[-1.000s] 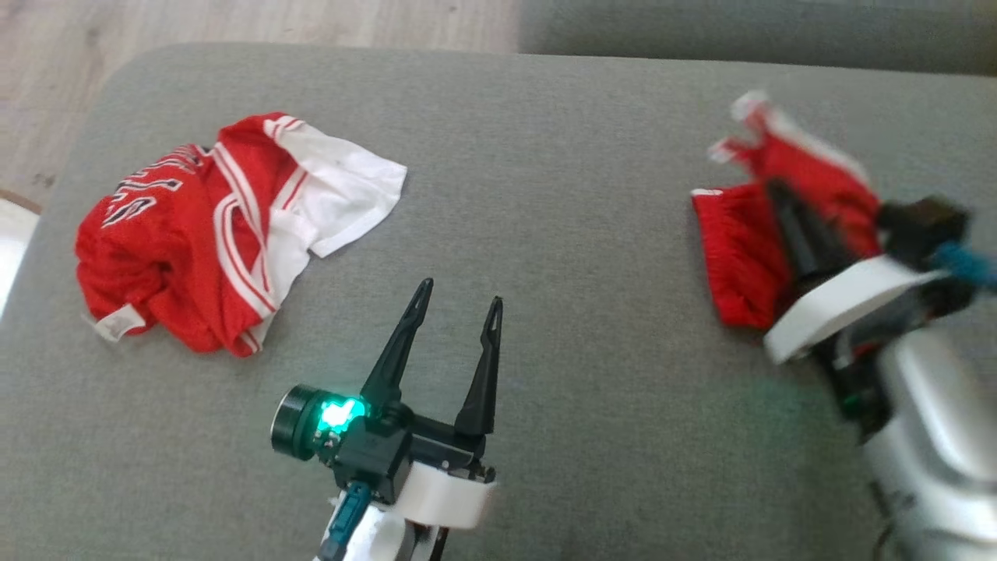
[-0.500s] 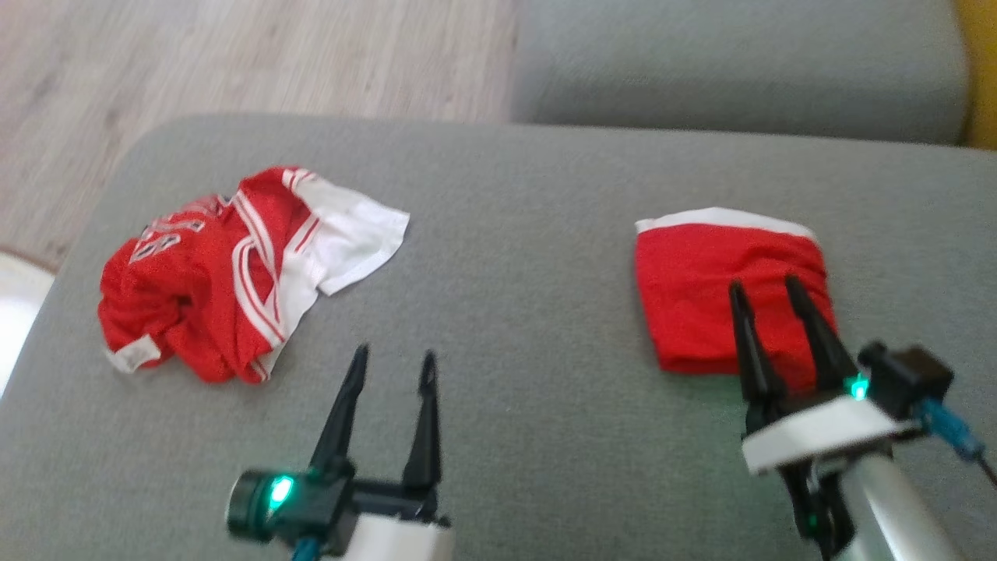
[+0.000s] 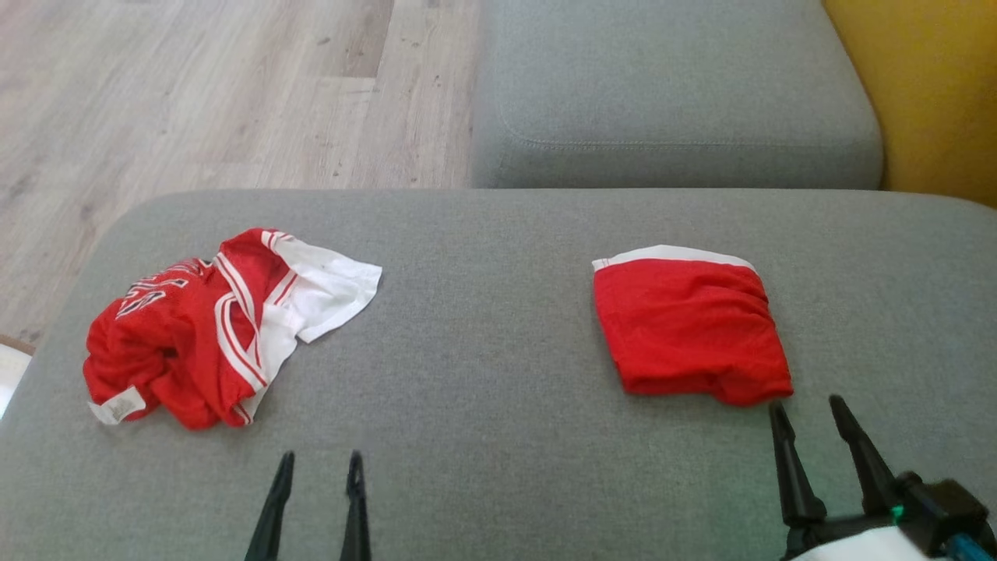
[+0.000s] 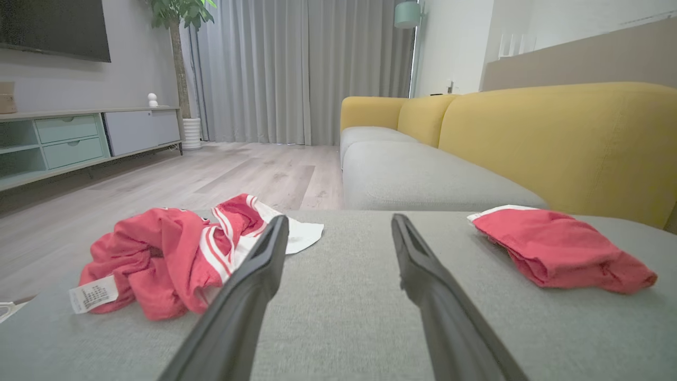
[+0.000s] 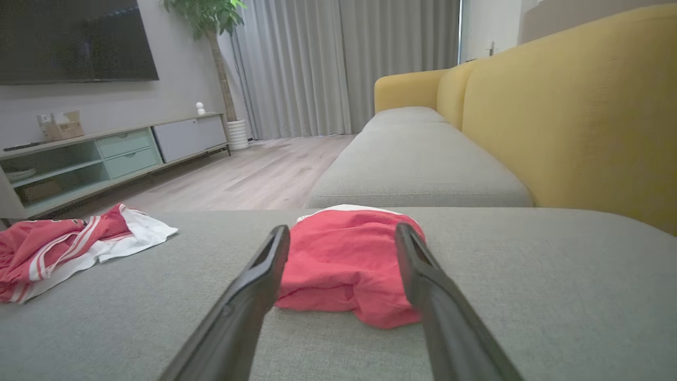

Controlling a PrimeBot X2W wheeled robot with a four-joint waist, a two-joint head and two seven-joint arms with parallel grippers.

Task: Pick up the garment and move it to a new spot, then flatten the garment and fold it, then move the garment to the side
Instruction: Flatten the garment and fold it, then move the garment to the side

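Lying crumpled, the jersey [image 3: 187, 327] shows an illegible tag [image 3: 117, 407]; left fingers [image 3: 273, 506] and right fingers [image 3: 789, 467] gape empty.

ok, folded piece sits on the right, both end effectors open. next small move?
Probably reach the left end effector forward-left to the crumpled red-and-white jersey. The folded red garment lies flat, clear of the open right end effector; the jersey is bunched, unfolded, and on the robot's left.

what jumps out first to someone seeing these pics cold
Two splashes of red on the grey cushion: a folded red garment at the right and a crumpled red and white jersey at the left. The left gripper and right gripper stand open at the near edge, holding nothing.
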